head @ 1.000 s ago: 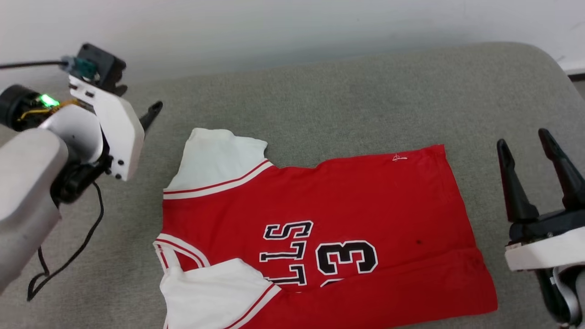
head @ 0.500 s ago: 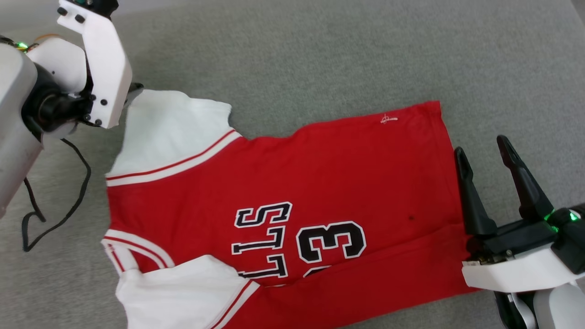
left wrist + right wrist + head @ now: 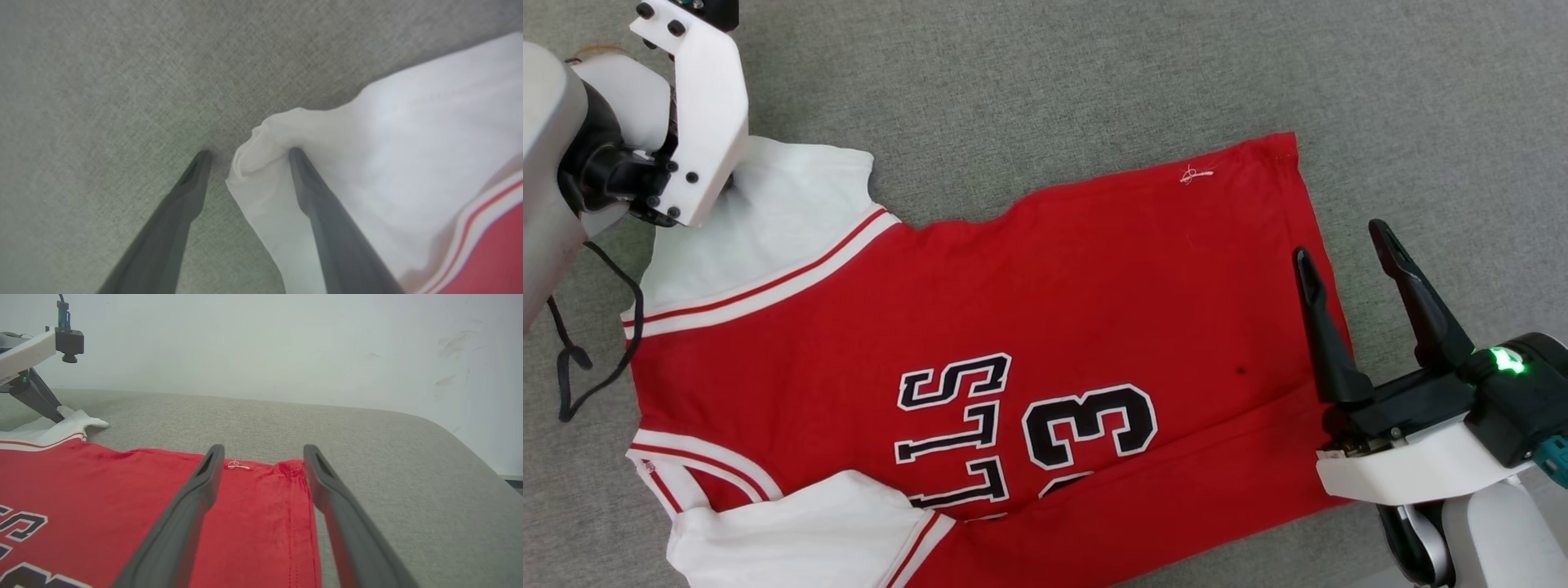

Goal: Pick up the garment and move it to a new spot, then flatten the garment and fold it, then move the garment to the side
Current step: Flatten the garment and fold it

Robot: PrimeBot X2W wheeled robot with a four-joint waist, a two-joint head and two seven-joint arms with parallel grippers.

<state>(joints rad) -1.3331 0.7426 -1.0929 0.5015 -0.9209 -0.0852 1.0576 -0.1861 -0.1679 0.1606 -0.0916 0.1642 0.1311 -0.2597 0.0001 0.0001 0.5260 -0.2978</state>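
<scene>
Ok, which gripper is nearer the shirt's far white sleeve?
Left. The left gripper straddles a corner of the white sleeve, jaws open, one finger on the cloth. The right gripper sits over the hem of the garment, at the opposite end.

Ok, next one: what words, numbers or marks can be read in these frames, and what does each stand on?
"LLS": black, white-outlined letters on the front of the red garment, turned sideways; the letters before them are hidden under the white sleeve.
"3": number in the same style, beside the letters; a second digit is mostly covered and unreadable.
Small white stitched mark near the garment's far edge: too small to read.
</scene>
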